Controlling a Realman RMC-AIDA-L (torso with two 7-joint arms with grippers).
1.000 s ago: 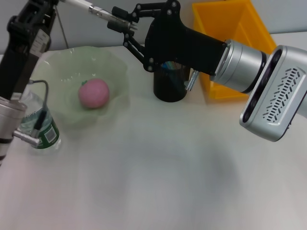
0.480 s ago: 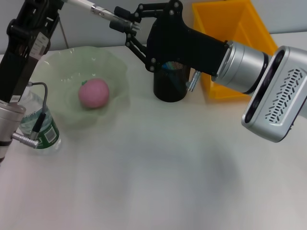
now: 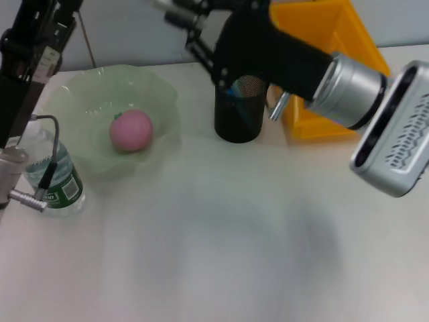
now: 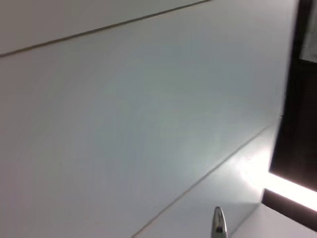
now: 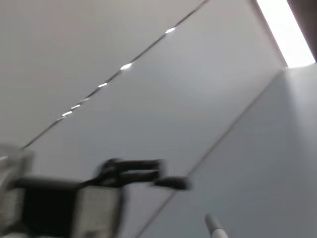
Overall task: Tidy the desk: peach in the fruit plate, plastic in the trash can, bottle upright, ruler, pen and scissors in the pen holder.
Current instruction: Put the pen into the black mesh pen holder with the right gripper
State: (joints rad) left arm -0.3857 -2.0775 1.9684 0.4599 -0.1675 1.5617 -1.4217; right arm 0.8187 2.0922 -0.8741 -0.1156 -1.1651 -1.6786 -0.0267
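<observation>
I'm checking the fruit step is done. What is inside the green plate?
The peach lies alone inside the fruit plate, near its middle. The plate's near-left edge is crossed by the left arm's cable.

White desk (image 3: 221, 255), grey wall (image 3: 127, 40)

An office or lab: plain white desk (image 3: 221, 248), mesh pen holder (image 3: 238, 114), panelled ceiling with strip light (image 5: 282, 34)

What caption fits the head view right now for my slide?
Right tool raised above the black mesh pen holder; peach in green fruit plate, bottle upright by the left arm.
</observation>
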